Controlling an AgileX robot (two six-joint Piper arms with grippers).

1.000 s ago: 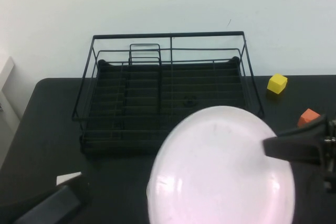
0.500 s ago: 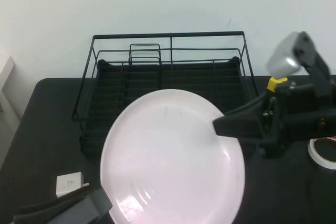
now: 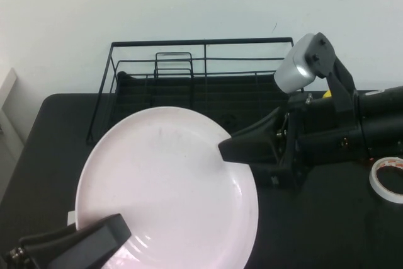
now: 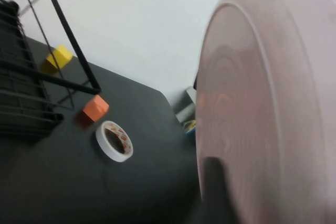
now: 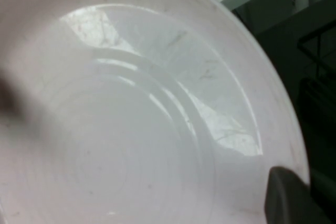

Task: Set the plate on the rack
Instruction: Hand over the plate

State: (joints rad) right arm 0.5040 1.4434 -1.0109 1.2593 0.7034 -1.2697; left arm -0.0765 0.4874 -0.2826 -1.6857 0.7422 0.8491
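Observation:
The large pale pink plate (image 3: 164,181) hangs tilted in the air in front of the black wire rack (image 3: 201,86), covering the rack's front edge in the high view. My right gripper (image 3: 228,151) is shut on the plate's right rim; the right wrist view shows the plate's face (image 5: 131,129) with the gripper (image 5: 294,192) at its edge. My left gripper (image 3: 94,240) is at the plate's near-left rim. In the left wrist view the plate (image 4: 262,103) is seen edge-on, right against the gripper (image 4: 220,192). The rack also shows there (image 4: 31,77).
A white tape roll (image 3: 387,177) lies on the black table to the right, also in the left wrist view (image 4: 114,140). An orange cube (image 4: 95,107) and a yellow cube (image 4: 58,57) sit right of the rack. A pale wall stands behind.
My right arm has carried the plate leftward and slightly up across the rack's front. My left gripper has stayed at the near-left corner and now meets the plate's lower rim.

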